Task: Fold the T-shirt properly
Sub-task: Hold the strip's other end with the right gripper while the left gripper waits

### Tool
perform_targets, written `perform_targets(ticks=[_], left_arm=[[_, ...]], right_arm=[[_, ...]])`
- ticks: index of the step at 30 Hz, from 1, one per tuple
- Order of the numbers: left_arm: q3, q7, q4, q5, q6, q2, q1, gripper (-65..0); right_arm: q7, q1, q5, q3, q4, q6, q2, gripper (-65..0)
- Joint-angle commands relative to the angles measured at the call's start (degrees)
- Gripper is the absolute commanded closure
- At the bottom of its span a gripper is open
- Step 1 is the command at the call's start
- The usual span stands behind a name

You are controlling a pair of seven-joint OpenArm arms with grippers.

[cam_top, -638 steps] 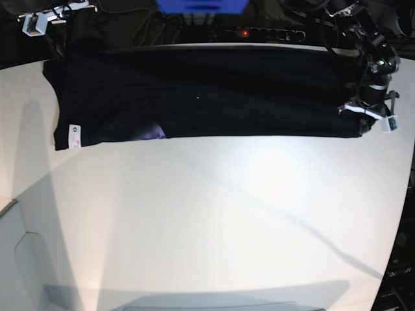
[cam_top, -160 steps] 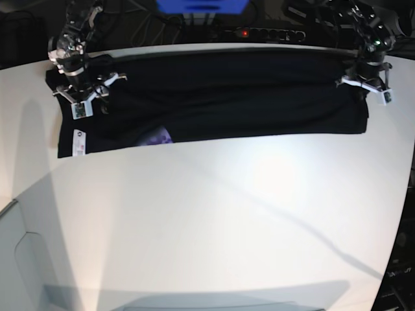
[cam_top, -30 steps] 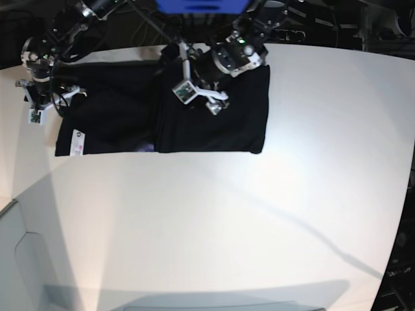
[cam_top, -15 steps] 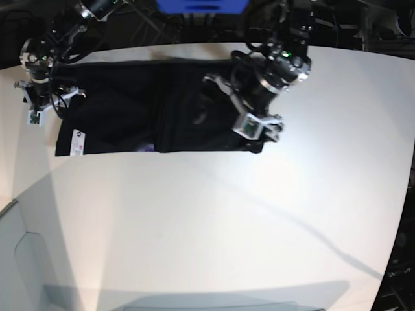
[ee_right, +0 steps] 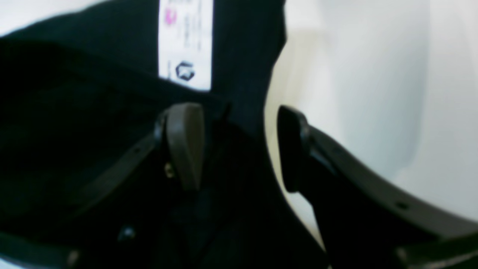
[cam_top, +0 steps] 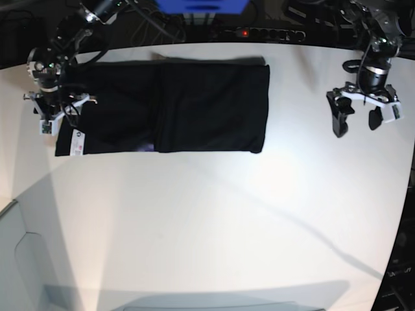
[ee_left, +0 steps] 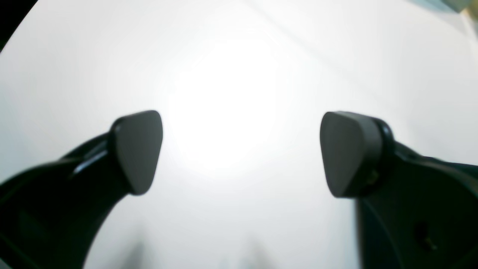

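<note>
T-shirt [cam_top: 194,103] edge between parted right fingers [ee_right: 185,144], left fingers [ee_left: 139,149] wide, empty

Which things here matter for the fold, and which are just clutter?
For the fold:
T-shirt, part folded, on the table
left gripper, jaws open over bare table
right gripper, jaws open at the shirt's label end

Just lying about:
power strip and cables behind the table
blue object at the far edge

Matt black cloth T-shirt [cam_top: 194,103], smooth white label [ee_right: 185,41], smooth glossy white table [cam_top: 214,220]
</note>
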Motion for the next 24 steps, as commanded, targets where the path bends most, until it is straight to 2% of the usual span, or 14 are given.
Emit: perform_targets(ticks=[1,10,14,24], left_arm=[[-0.8,-1.2,0.0,-1.7,-0.3,-0.9,0.2,-65.0],[-2.1,-1.2,-2.0,-1.7,-0.3,-1.0,0.2,-65.0],[-1.8,-1.2,-2.0,-1.6,-0.3,-1.0,0.2,-65.0],[-1.9,-1.2,-3.5,-1.6,-0.3,-1.0,0.0,-65.0]], right_arm=[[1.2,0.6,0.6,-0.3,0.0,0.0,0.3,-32.3],[1.2,1.9,0.4,-0.2,-5.3,0.0,1.9,-38.8],[1.2,2.0,0.4,-0.2,-4.9,0.0,2.8,-39.0],[1.2,2.1,0.4,-0.1,-4.8,0.0,2.8,-39.2]])
